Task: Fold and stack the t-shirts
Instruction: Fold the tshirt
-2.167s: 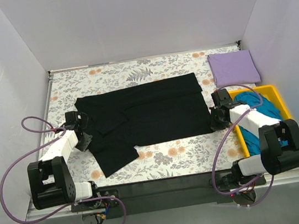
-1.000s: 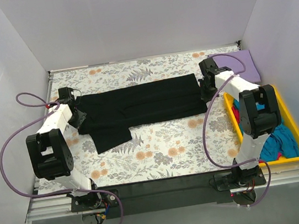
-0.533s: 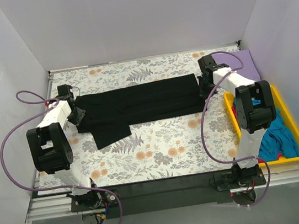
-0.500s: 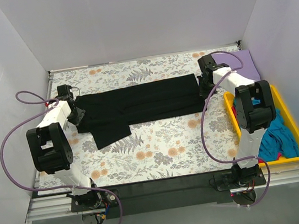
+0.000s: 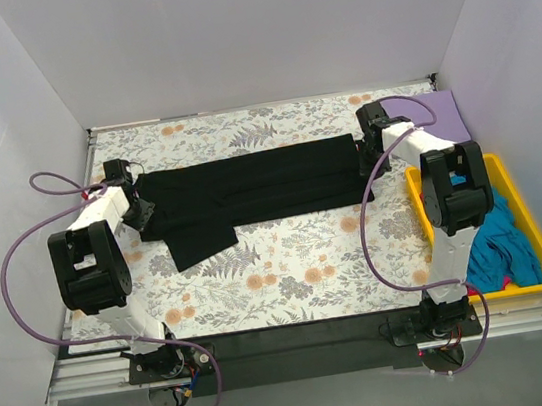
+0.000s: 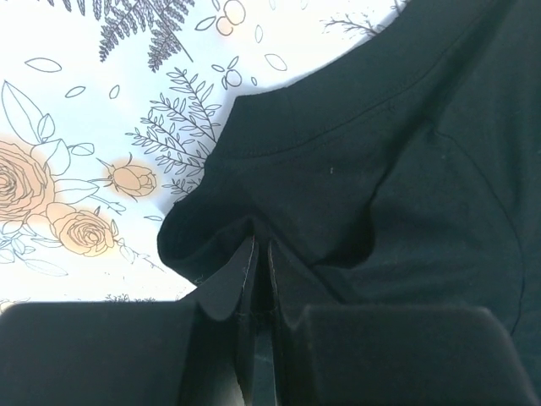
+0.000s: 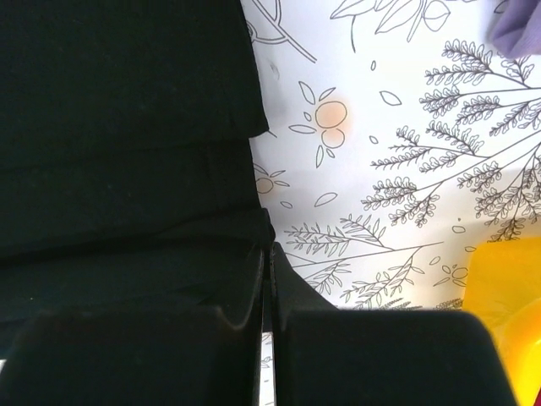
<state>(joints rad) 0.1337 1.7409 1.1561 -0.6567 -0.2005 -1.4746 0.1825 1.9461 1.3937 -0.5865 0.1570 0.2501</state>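
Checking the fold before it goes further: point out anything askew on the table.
The black cloth t-shirt lies as a long flat band, but one sleeve juts out toward the near-left, breaking the neat strip. The left end effector and right end effector pinch its two ends.

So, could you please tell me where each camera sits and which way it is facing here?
Top external: above and behind the bases, looking down on the floral-print cloth, both arms, lavender t-shirt and yellow tray.
Left wrist: on the left arm, looking down past the left gripper, shut on the black t-shirt.
Right wrist: likewise past the right gripper, shut on that shirt's other end.
Shared: all show the black t-shirt on the cloth.
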